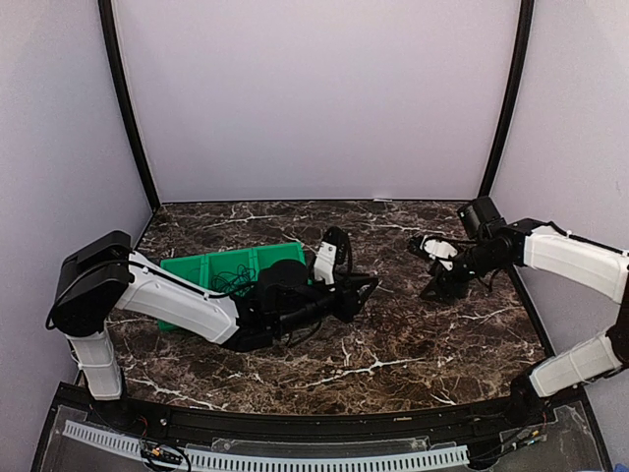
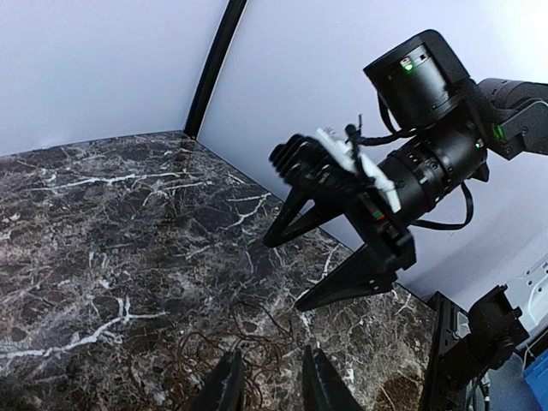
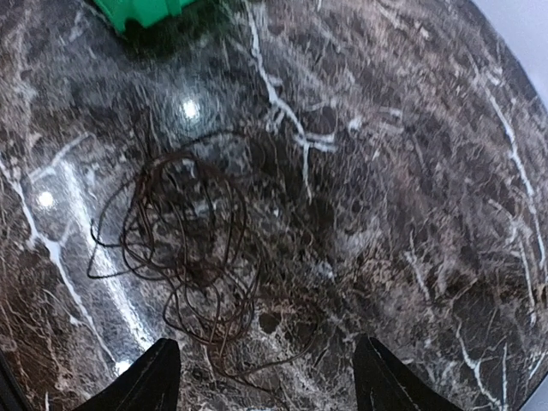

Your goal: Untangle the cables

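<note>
A tangle of thin brown cable (image 3: 184,257) lies loose on the dark marble table (image 1: 413,344). My right gripper (image 3: 265,381) is open wide and hovers above it, with the tangle's lower loops between its fingers (image 3: 145,381). My left gripper (image 2: 272,385) is open with a narrower gap and empty. It is held well above the table, clear of the tangle (image 2: 231,355). The two grippers face each other near mid-table, left (image 1: 366,288) and right (image 1: 435,285). The open right gripper (image 2: 291,272) shows in the left wrist view. The cable barely shows in the top view.
A green bin (image 1: 221,270) with dark cables in it stands behind my left arm; its corner shows in the right wrist view (image 3: 141,10). Light walls and black frame posts (image 1: 128,108) close in the table.
</note>
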`<state>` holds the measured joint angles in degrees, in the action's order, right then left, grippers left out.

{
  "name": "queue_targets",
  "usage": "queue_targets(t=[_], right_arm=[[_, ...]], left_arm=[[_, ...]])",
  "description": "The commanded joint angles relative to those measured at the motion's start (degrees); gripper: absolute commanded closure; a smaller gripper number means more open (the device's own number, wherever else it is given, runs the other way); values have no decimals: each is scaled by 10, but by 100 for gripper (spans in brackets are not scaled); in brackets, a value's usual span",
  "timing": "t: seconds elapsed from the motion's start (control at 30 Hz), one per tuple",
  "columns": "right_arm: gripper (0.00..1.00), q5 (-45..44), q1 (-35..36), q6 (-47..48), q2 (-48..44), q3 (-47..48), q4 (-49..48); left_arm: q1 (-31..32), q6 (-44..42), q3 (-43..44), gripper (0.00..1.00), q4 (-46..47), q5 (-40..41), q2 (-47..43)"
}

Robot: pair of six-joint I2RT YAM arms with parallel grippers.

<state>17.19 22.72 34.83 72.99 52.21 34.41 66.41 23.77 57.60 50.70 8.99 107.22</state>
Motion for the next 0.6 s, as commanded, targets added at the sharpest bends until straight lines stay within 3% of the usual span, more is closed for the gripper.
queue_targets(t=[0.0, 0.37, 0.47, 0.57], right_arm=[[29, -66, -5, 19, 45, -20, 29], [30, -71, -5, 22, 138, -44, 8], [38, -70, -5, 20, 155, -47, -5], [56, -63, -5, 18, 166, -43, -6]], left_arm=[[12, -4, 6, 72, -29, -10, -16], [24, -2, 13, 68, -47, -10, -12], [25, 0, 12, 67, -46, -10, -12], [26, 2, 11, 67, -48, -8, -11]])
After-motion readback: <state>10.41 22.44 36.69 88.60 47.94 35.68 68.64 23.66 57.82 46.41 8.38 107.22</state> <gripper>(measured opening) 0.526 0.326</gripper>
